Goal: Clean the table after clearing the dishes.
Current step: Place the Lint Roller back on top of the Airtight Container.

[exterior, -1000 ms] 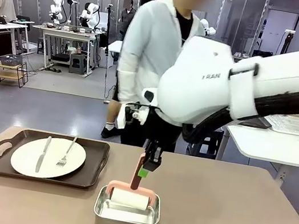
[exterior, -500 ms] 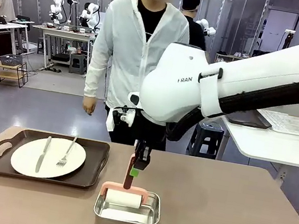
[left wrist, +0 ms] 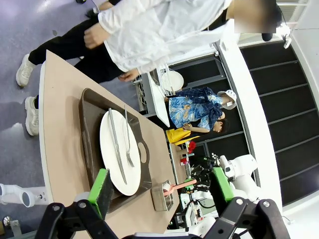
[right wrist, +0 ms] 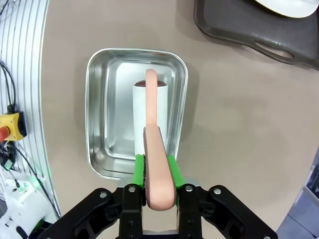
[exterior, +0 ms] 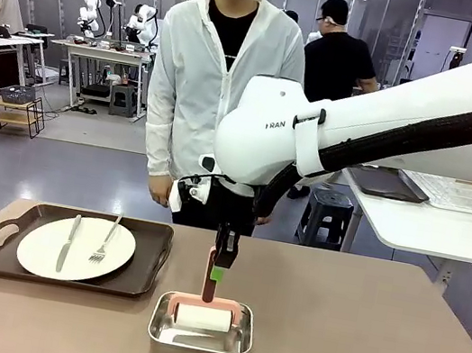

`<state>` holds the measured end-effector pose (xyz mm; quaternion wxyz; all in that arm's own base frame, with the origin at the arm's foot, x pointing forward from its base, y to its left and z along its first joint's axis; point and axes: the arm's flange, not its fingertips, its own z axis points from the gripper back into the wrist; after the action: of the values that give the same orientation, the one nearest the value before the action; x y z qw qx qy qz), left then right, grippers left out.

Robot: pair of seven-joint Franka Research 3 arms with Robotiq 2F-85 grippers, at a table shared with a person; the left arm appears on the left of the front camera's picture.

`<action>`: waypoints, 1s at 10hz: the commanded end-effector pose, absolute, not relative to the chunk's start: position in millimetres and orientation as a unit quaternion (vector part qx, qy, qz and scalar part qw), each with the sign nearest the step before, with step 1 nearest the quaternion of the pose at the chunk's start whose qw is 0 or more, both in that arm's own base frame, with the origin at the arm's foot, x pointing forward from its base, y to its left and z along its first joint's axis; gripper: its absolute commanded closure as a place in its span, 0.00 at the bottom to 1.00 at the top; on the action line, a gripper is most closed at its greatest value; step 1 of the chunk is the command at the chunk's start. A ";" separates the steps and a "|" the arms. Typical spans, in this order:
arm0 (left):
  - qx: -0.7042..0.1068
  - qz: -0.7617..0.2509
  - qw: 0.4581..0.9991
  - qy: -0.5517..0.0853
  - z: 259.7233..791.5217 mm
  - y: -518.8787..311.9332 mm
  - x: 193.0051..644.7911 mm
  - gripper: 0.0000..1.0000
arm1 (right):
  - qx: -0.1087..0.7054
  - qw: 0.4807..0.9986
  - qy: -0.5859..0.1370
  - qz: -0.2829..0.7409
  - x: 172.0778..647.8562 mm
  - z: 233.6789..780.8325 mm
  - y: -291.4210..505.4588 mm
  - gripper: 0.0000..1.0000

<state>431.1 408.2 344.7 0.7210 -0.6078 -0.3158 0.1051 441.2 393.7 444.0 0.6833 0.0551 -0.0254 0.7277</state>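
My right gripper is shut on the upright pink handle of a lint roller, whose white roll rests inside a small steel pan near the front of the brown table. From the right wrist, the gripper clamps the pink handle over the roll in the pan. At the left, a dark tray holds a white plate with a knife and a fork. My left gripper hangs open off to the side, pointing toward the plate and its tray.
A person in a white jacket stands at the table's far edge, hands down. A white side table with a wire rack stands at the right rear. Bare tabletop lies to the right of the pan.
My right arm has swung slightly left and eased the roller a little lower into the pan. The person has turned and stepped left, now facing the table.
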 end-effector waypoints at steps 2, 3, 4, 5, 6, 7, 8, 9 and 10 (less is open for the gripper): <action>-0.610 0.101 0.722 -0.312 347.2 409.0 426.4 0.00 | 0.051 0.688 -0.019 0.723 449.1 432.6 403.3 0.78; -0.610 0.101 0.722 -0.312 347.2 409.0 426.4 0.00 | 0.047 0.689 -0.016 0.723 452.2 426.6 404.3 0.78; -0.610 0.101 0.722 -0.312 347.2 409.0 426.4 0.00 | 0.045 0.693 -0.013 0.720 454.9 421.1 404.6 0.78; -0.610 0.101 0.722 -0.312 347.2 409.0 426.4 0.00 | 0.045 0.693 -0.008 0.720 456.2 418.1 404.2 0.78; -0.610 0.101 0.722 -0.312 347.2 409.0 426.4 0.00 | 0.044 0.694 -0.010 0.719 456.9 419.9 403.6 0.78; -0.610 0.101 0.722 -0.312 347.2 409.0 426.4 0.00 | 0.042 0.694 -0.017 0.718 456.6 427.2 402.9 0.78; -0.610 0.101 0.722 -0.312 347.2 409.0 426.4 0.00 | 0.041 0.696 -0.016 0.717 457.6 430.2 402.0 0.78; -0.610 0.101 0.722 -0.312 347.2 409.0 426.4 0.00 | 0.041 0.699 -0.020 0.714 458.6 433.4 400.0 0.60; -0.610 0.101 0.722 -0.312 347.2 409.0 426.4 0.00 | 0.041 0.698 -0.026 0.714 457.6 441.0 397.3 0.49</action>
<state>431.1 408.2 344.7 0.7210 -0.6078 -0.3158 0.1051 461.0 398.1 430.1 0.6894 0.0549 -0.0196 0.7221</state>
